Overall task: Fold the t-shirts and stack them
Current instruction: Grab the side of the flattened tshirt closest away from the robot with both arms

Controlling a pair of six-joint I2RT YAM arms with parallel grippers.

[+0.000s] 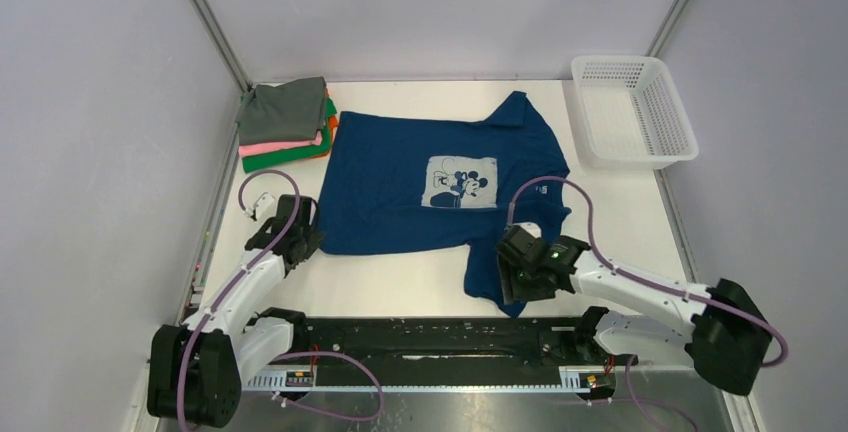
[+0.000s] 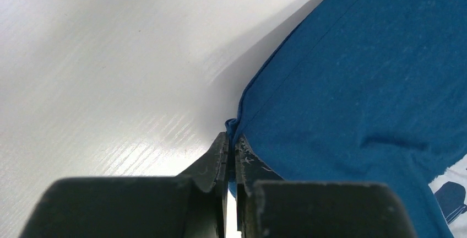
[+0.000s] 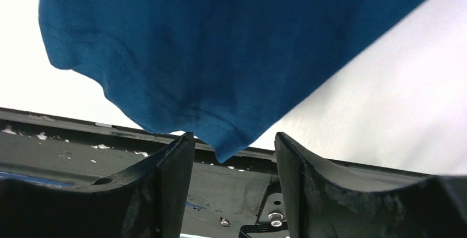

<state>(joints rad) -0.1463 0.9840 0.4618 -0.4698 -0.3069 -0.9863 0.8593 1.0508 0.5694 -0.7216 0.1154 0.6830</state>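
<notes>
At the tip of your left gripper [image 2: 231, 141], the black fingers are pressing almost together, pinching a small puckered fold at the hem corner of the blue tee [image 1: 400, 167]. The soft knit is spreading away ahead and to the right of that gripper. Its stitched edge is running in a straight line over the glossy white table [image 2: 99, 84], which is showing a faint wood grain.

Your right gripper [image 3: 234, 139] is standing spread, its two curved black fingers wide apart. A pointed sleeve [image 3: 165, 56] corner with double stitching is hanging just above the gap between them; you cannot tell whether it is touching either finger. Below that gripper a dark metal rail [image 3: 66, 144] is lying flecked with white chips.

From above, the tee is lying mostly flat between your two grippers, print [image 1: 462, 183] up, and wrinkling near the right one. Beyond the left gripper a folded stack [image 1: 285, 122] of grey, pink, green and orange tees is sitting in the far corner. Far beyond the right gripper a white mesh basket [image 1: 632, 112] is standing.
</notes>
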